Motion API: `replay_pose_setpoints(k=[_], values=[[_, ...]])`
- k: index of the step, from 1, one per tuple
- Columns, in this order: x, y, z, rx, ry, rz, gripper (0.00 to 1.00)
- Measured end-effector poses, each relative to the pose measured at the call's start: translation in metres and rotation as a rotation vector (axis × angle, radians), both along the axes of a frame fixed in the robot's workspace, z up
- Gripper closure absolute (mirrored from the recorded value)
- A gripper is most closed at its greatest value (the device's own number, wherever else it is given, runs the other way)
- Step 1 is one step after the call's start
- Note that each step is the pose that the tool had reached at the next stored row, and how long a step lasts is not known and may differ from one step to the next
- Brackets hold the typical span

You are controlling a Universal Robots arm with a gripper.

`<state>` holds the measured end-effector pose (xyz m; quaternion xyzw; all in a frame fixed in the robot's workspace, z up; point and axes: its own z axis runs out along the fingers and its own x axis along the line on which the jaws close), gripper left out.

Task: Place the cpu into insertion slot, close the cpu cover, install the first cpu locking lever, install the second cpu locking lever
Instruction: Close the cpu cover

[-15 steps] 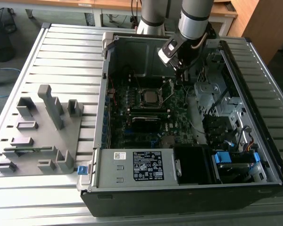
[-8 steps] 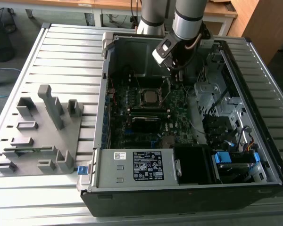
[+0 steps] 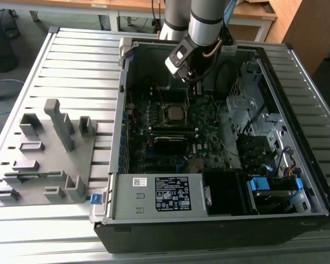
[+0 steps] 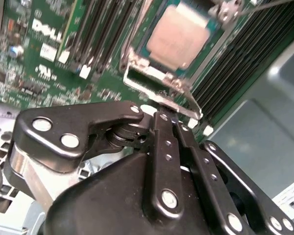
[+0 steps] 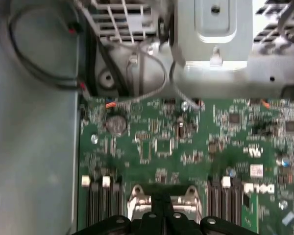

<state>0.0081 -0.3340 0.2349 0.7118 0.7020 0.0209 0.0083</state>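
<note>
The cpu [image 4: 179, 36], a flat square chip with a dull silver top, lies in the insertion slot [image 3: 165, 119] on the green motherboard. The cpu cover [image 4: 157, 85], a thin metal frame, stands tilted up off the chip, and green board shows through its opening. My gripper [image 4: 169, 116] is shut, with its black fingertips against the cover's free edge. In the first wrist view the cover [image 5: 137, 196] sits just past the gripper [image 5: 161, 214]. In the exterior view the gripper [image 3: 193, 88] hangs just behind the cpu [image 3: 174, 114]. A thin wire lever [image 4: 269, 5] crosses beyond the chip.
The motherboard lies inside an open computer case [image 3: 116, 165] on a slatted table. Black memory slots [image 4: 235, 54] flank the socket. A power supply [image 3: 159, 193] fills the case front and drive cages [image 3: 247, 110] line the exterior view's right. A grey fixture rack [image 3: 49, 159] stands outside the case.
</note>
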Motion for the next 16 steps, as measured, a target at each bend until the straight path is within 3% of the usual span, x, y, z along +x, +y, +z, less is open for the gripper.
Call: replay_pose_setpoints(k=[3, 10, 12, 16], values=[[-0.0064, 0.0001, -0.0002, -0.0006, 0.0003, 0.000, 0.89], [-0.0067, 0.0002, -0.0003, -0.0005, 0.0008, 0.000, 0.89], [-0.0067, 0.0002, -0.0005, -0.0004, 0.0104, 0.000, 0.89], [-0.0067, 0.0002, -0.0005, -0.0006, 0.0187, -0.001, 0.89]])
